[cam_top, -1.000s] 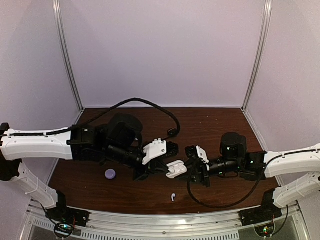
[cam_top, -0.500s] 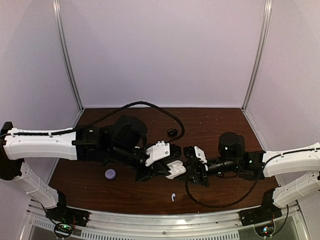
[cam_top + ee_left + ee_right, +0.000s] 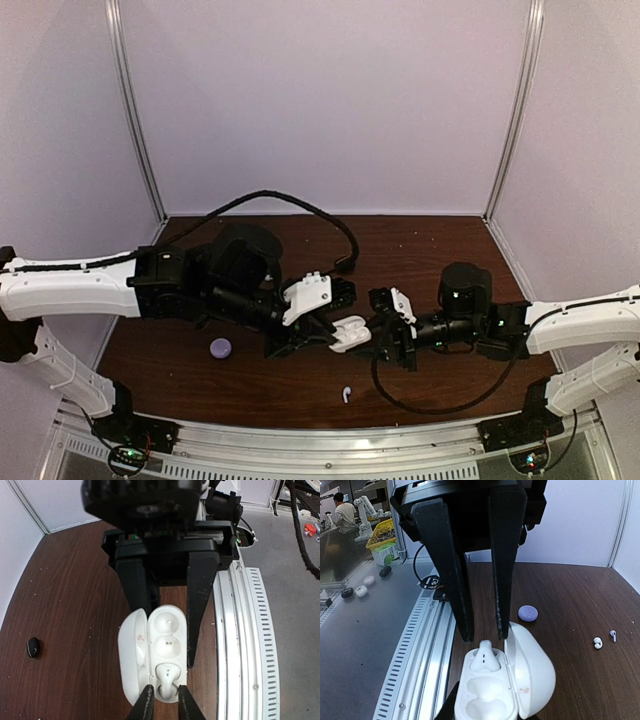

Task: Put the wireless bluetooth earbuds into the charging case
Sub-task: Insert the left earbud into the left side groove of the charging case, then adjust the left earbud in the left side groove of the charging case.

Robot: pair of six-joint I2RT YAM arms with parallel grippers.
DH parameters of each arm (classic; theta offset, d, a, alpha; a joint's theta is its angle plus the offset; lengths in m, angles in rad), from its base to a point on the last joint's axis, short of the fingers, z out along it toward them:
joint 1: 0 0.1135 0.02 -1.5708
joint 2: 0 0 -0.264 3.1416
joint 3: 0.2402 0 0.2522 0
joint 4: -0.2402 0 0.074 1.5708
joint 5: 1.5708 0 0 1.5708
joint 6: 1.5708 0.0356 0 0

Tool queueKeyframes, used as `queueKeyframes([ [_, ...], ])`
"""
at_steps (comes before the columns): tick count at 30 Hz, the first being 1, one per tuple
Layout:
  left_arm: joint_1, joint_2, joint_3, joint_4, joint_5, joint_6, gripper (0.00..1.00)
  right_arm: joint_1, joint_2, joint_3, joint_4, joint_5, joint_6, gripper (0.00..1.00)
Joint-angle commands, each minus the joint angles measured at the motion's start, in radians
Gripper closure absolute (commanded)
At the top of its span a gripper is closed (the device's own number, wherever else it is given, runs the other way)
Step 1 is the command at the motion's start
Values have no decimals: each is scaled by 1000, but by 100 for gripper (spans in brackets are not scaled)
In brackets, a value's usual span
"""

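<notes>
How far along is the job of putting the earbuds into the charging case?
Done: one white earbud sits in the open charging case, held by the right gripper. In hand: the left gripper, jaws parted, flanks that bud. Left: the second slot is empty; a stemmed bud, a curled white bud and a black oval piece lie loose.

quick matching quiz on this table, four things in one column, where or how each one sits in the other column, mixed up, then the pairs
Things
1. white case
2. stemmed earbud
3. black oval piece
4. lavender piece

Places or states
A. lying on the table, close to the front rail
B. on the table beside the left arm
C. lid open, clamped in the right pincer, one earbud seated inside
D. alone on the table, far off to the side in the left wrist view

Pairs: 1-C, 2-A, 3-D, 4-B
</notes>
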Motion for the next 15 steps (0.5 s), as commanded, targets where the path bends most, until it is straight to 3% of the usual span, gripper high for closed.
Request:
queueKeyframes([
  [1,1,-40,20,25,-26,-3,85,9,-7,20,40,-13,12,100],
  [15,0,-13,11,33,1,2,95,9,-5,25,42,-18,16,100],
])
